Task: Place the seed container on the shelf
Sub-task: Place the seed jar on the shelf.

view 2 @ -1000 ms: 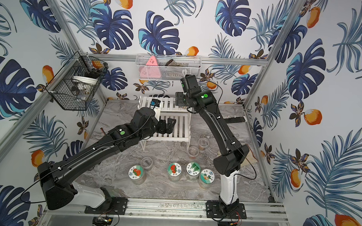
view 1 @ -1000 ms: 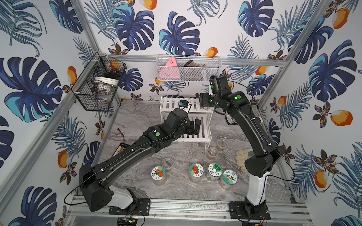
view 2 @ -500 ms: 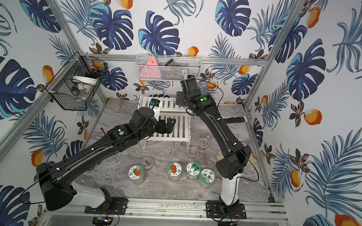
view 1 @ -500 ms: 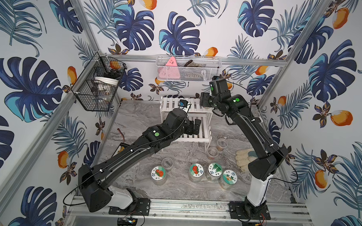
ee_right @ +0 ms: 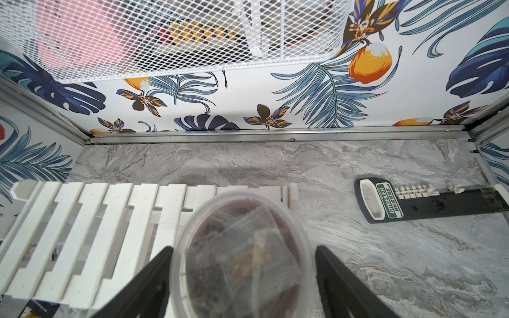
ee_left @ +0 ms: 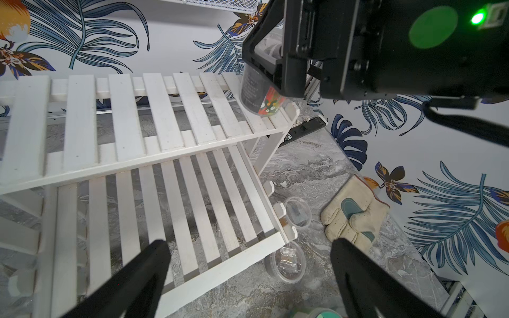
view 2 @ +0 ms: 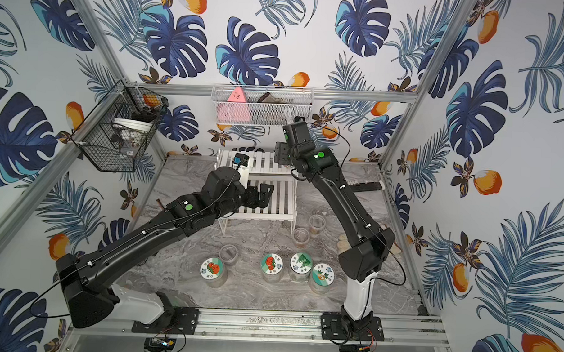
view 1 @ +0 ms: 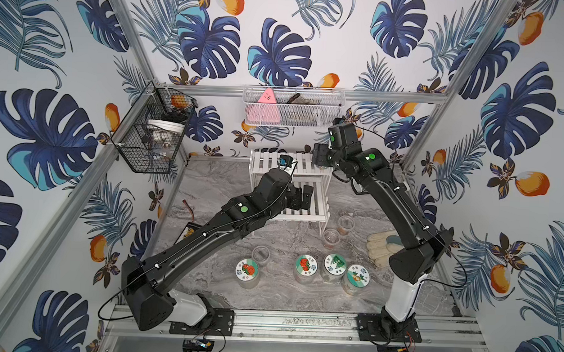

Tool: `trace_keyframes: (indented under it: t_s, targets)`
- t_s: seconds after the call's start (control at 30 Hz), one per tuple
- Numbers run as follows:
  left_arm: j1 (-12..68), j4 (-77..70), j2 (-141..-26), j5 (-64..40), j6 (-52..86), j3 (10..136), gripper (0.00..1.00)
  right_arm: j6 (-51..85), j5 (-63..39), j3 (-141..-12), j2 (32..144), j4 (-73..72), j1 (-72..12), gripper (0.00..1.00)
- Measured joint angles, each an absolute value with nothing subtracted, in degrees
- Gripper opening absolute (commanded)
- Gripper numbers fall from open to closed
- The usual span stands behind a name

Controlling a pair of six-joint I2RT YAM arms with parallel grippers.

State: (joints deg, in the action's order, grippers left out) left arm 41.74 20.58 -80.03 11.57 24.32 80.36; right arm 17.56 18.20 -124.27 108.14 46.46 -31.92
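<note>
The wallpaper (view 1: 278, 54) is loud: white with navy and teal monstera leaves, thin blue fronds and orange fruit. The worktop (view 1: 215, 187) is grey marble with paler veins. The shelf (ee_left: 124, 115) is plain white slats. The seed container (ee_left: 259, 99) is clear plastic; its dark label has tiny pale print and a red, orange and green picture. The jar lids (view 1: 306, 265) are white and mint green, with red, green or orange pictures. The glove (ee_left: 355, 214) is cream with a teal patch. One basket is black wire (view 1: 146, 146), and the mesh basket (view 1: 292, 116) is white with a pink triangle (view 1: 266, 97) in it. The arms (view 1: 207, 232) are black with round green dots and go white at the base.
</note>
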Motion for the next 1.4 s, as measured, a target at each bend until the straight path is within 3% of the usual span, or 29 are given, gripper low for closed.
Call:
trace_keyframes:
  t_s: [0.63, 1.4]
  targets:
    - [41.7, 20.6, -79.9, 11.2, 24.5, 80.2, 0.99, 17.6, 17.5, -123.6, 108.6, 43.9, -31.9, 0.72]
    - [41.7, 20.6, -80.4, 8.9, 24.4, 80.2, 0.99, 17.3, 17.0, -122.0, 105.1, 43.9, -31.9, 0.86]
